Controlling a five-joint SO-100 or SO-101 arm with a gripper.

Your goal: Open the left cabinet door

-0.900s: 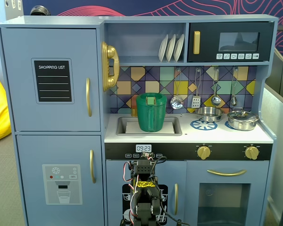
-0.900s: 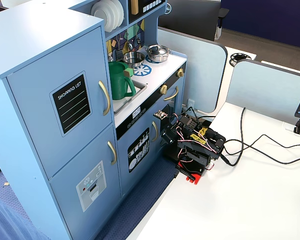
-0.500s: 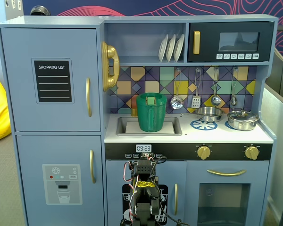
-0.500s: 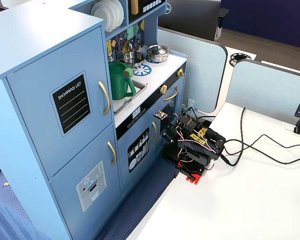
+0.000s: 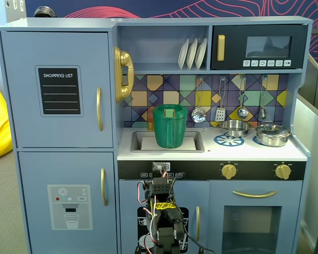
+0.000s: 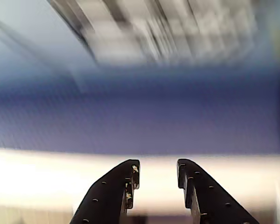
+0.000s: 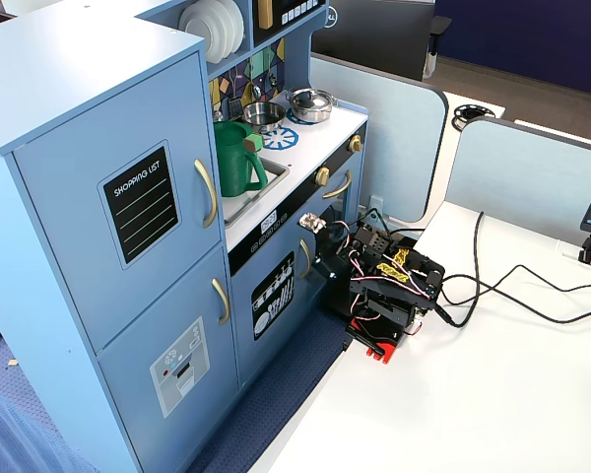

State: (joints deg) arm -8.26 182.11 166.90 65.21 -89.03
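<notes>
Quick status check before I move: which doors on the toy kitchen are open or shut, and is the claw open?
Large light-blue door with black "SHOPPING LIST" panel and gold bar handle: shut.
Lower blue door with grey dispenser graphic: shut.
Small blue door with black dish graphic: shut.
Black microwave door: shut.
Oven door with window: shut.
Green plastic jug: upright in the sink.
Claw: open, holding nothing.
</notes>
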